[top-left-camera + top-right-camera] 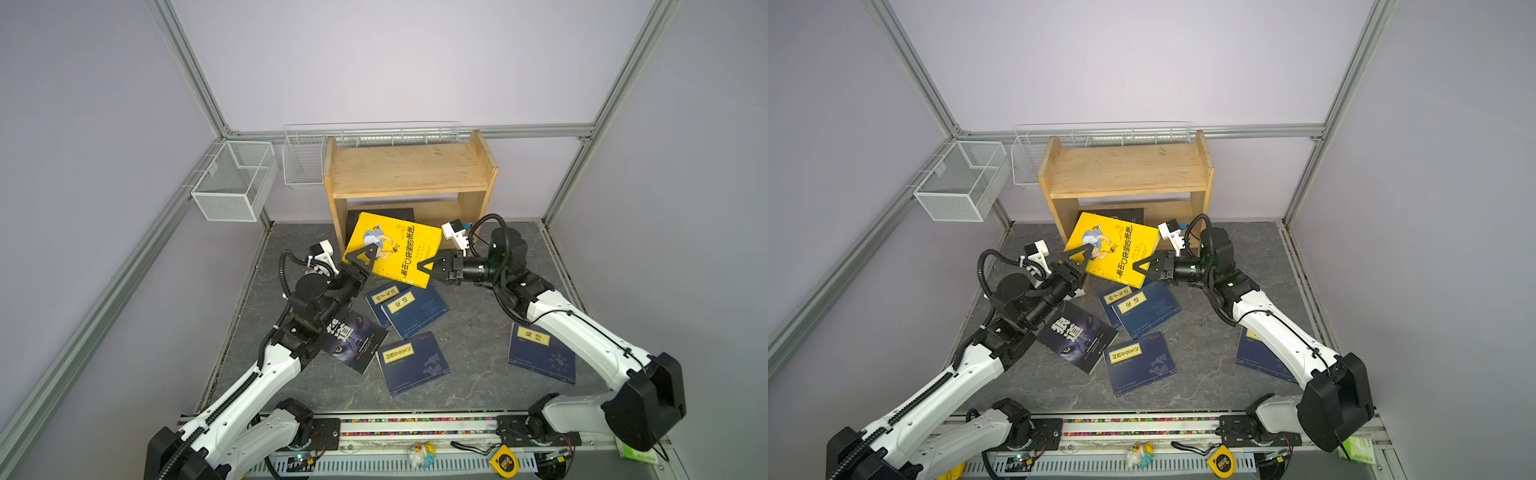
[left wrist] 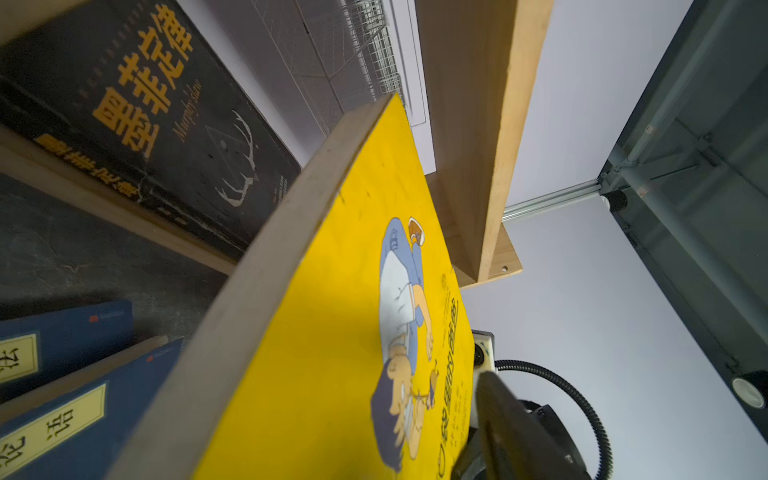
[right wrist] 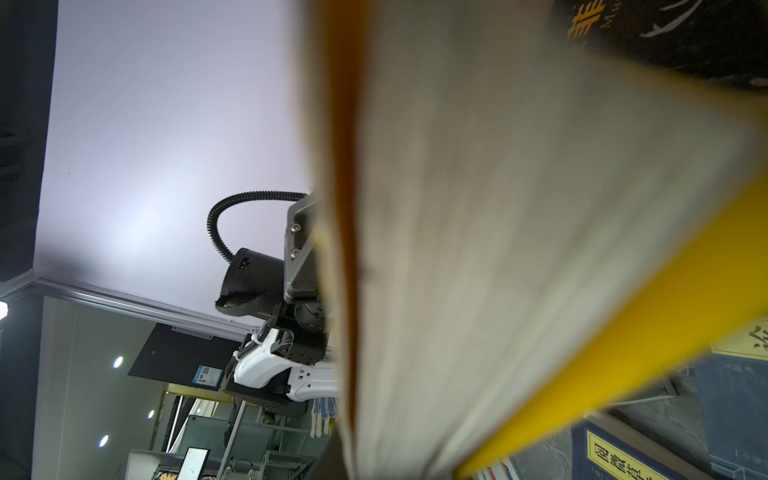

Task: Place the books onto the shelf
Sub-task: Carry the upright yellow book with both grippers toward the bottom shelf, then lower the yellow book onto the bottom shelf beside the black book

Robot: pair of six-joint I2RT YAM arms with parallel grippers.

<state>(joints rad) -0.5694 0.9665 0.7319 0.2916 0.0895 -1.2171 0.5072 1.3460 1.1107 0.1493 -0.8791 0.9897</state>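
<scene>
- One yellow book [image 1: 395, 245] is held tilted off the table [image 1: 478, 332], before the shelf [image 1: 407, 170].
- Right gripper [image 1: 430, 266] clamps its right edge; its wrist view shows mostly blurred pages.
- Left gripper [image 1: 365, 257] straddles its left corner; pinching or not, unclear.
- Only the left wrist view shows the full title on the black book [image 2: 166, 124], in the lower compartment.

Your yellow book [image 1: 395, 249], cartoon cover up, hangs tilted before the wooden shelf [image 1: 409, 166]. A black book [image 1: 382, 214] stands in its lower bay. Flat nearer you lie a black wolf-cover book [image 1: 357, 340] left, overlapping navy books [image 1: 415, 311] centre, a third navy book [image 1: 413, 368] nearer, and a fourth navy book [image 1: 536, 357] right.
</scene>
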